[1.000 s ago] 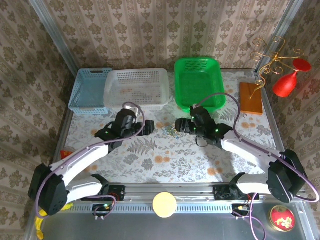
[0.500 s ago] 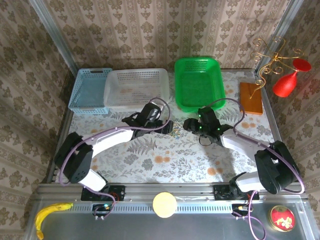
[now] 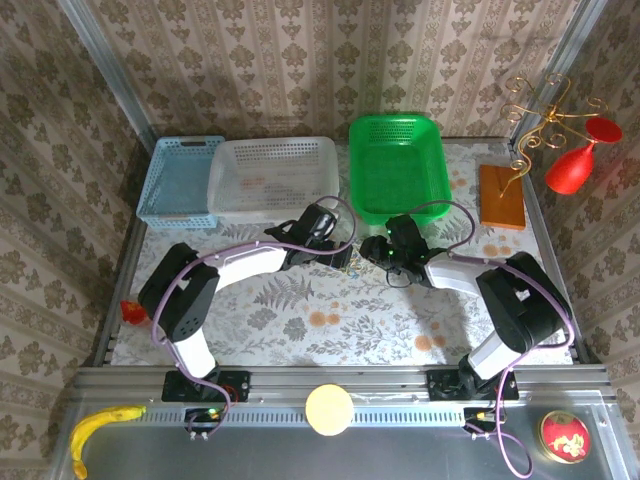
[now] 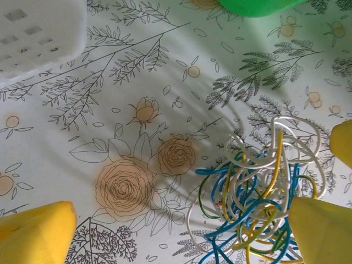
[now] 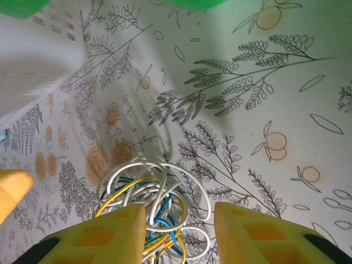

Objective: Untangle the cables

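Left pincer (image 4: pixel 181 223): jaws spread wide over the flowered tablecloth (image 4: pixel 137 137), gripping nothing. The cables (image 4: pixel 258 203) lie on the cloth inside that spread, crowded towards the finger on the right of my left wrist view. I cannot tell whether the strands touch it. The clump is a loose knot of thin loops in white, yellow, blue and green, all crossing one another. Right pincer (image 5: pixel 180 217): jaws partly apart, with a plain gap between the two yellow fingers (image 5: pixel 93 239). The clump sits just ahead of the tips, and several yellow and blue strands run down into the gap, nearer the finger on the left of my right wrist view. Bare cloth shows beside the other finger, so the pads are not pressed on the strands. From above, the two pincers face each other tip to tip, with the clump between them. Beyond the left pincer stands the white perforated basket (image 3: pixel 272 175), and beyond the right one the green basket (image 3: pixel 395 165), both well apart from the clump.
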